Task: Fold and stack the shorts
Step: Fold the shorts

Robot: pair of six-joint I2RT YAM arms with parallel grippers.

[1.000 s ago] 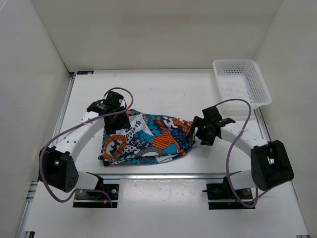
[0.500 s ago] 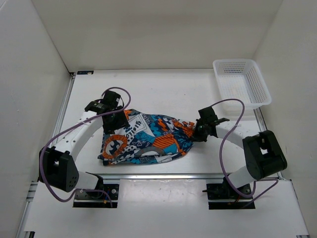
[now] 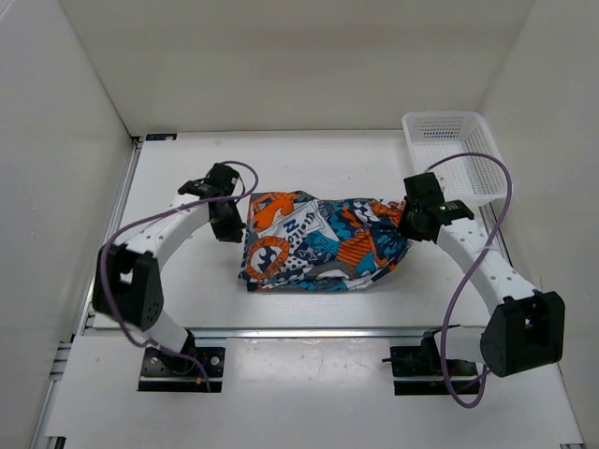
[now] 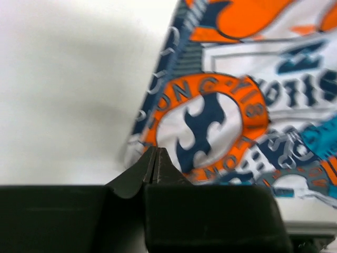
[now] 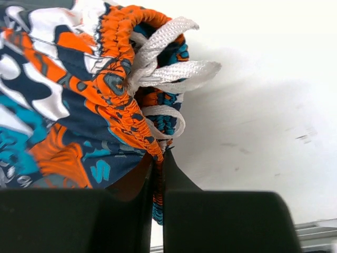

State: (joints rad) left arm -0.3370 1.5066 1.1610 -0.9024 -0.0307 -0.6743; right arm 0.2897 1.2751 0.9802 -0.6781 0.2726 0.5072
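Shorts (image 3: pixel 318 243) on counter (image 3: pixel 309 168): right gripper (image 3: pixel 410 222) jaws clamped on waistband (image 5: pixel 118 79), left gripper (image 3: pixel 229 227) jaws together at hem, probably for spreading flat before folding.

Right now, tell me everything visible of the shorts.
The shorts are soft cloth printed in orange, teal, navy and white, lying bunched on the table. A white drawstring hangs from the gathered orange waistband at their right end, where the right pincer is shut on them. The left pincer is shut at their left edge.
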